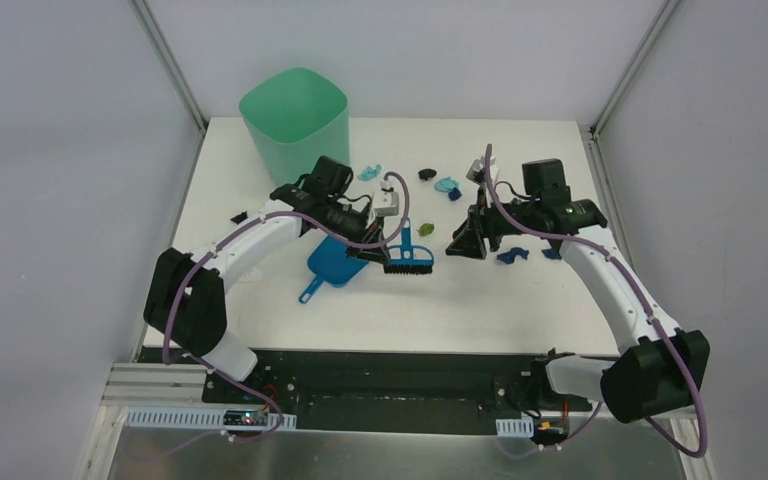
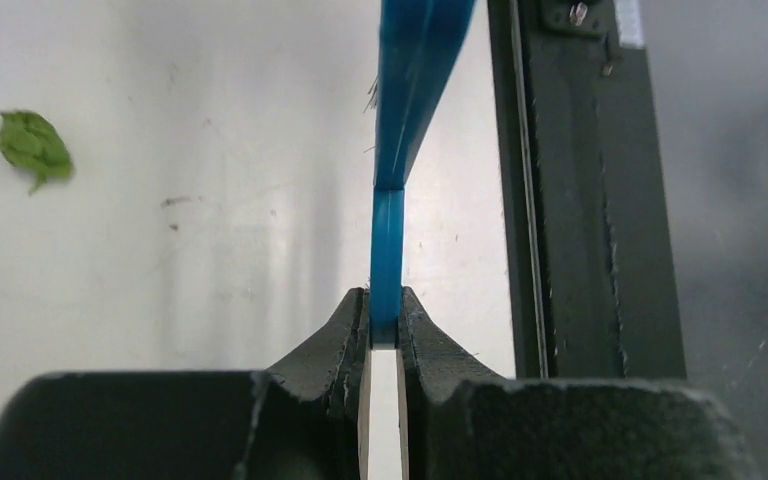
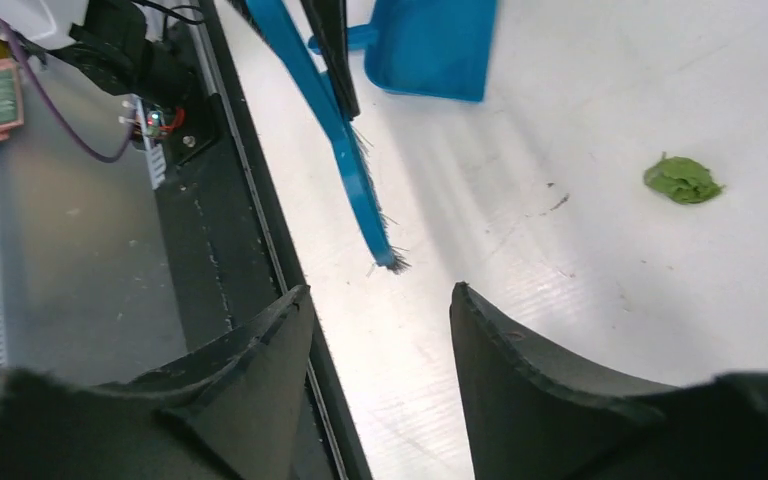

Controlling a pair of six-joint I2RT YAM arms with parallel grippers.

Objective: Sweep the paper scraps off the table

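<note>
1. Top external view: the paper scraps (image 1: 447,186) lie spread over the table (image 1: 260,310), not gathered. Taking the table centre as the dial, there's a light-blue one at 12, a black + light-blue pair at 1 and two dark-blue ones at 3 just beside my right wrist. A black bit sits at 9 near the left edge, and the green scrap (image 1: 425,229) is abt at centre.
2. Left wrist view: my left gripper (image 2: 384,310) is clamped on the left end of the brush's blue head, pads tight on both sides, no gap. The green scrap sits at 10 o'clock in that view, well apart from the brush.
3. Right wrist view: my right gripper (image 3: 378,290) has its fingers wide apart w/ nothing between them, only bare table below. The brush tip shows at 12 and the green scrap at 2.
4. The dustpan (image 1: 335,265) lies on the table at 8 o'clock from centre, just beside the brush head, and neither gripper holds it. No scrap shows in the part of it I can see. The bin (image 1: 295,120) stands at 11 by the back-left corner, and I see no scrap in it from above.
5. My read: early days. Done: brush is in hand. Left: every scrap I can see is on the table, so sweeping, loading the dustpan and prob. tipping into the bin are all to do. Can't tell if the bristles touch the table yet.
</note>
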